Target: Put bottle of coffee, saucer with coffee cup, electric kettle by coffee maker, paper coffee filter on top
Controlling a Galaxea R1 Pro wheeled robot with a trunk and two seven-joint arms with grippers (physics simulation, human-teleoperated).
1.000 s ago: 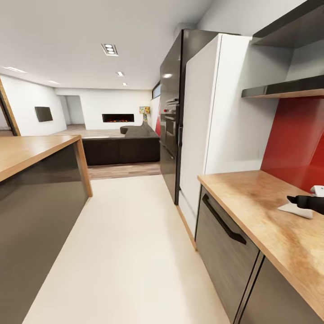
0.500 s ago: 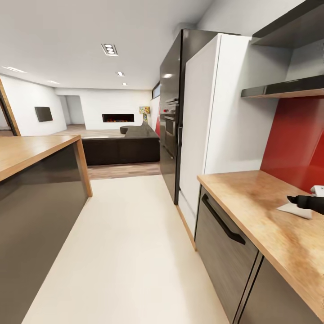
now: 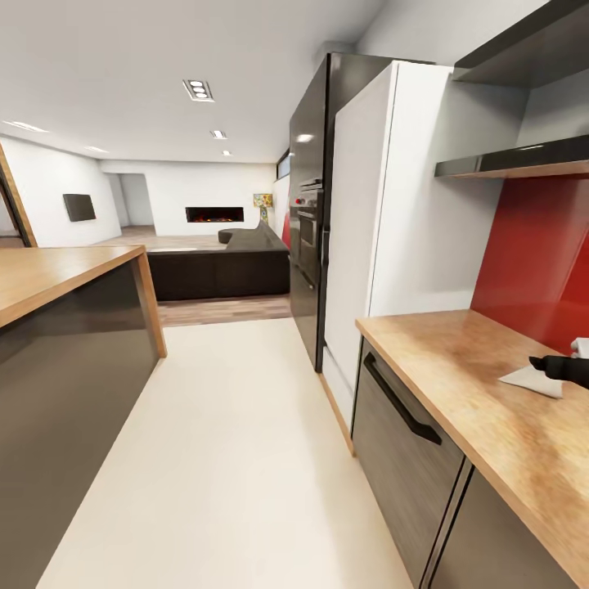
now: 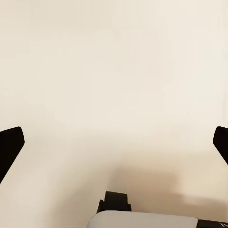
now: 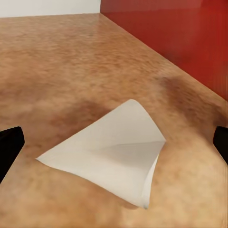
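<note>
The paper coffee filter (image 3: 533, 379), a white folded cone, lies flat on the light wood kitchen countertop (image 3: 458, 352) near the red backsplash. My right gripper (image 3: 546, 366) reaches in from the right edge of the head view, just above the filter. In the right wrist view the filter (image 5: 111, 154) lies between the wide-apart fingertips of the open right gripper (image 5: 116, 142), and neither fingertip touches it. My left gripper (image 4: 116, 142) is open over pale floor with nothing between its fingers.
A white tall panel (image 3: 360, 213) and a black oven tower (image 3: 309, 229) stand at the countertop's far end. Dark shelves (image 3: 515, 159) hang above the red backsplash (image 3: 532, 254). The wooden island (image 3: 49, 278) is on the left, across a pale floor aisle (image 3: 229, 442).
The whole head picture has shifted slightly, so the camera moved. The right gripper's tip sits a little farther toward the picture's right edge. The filter lies as before.
</note>
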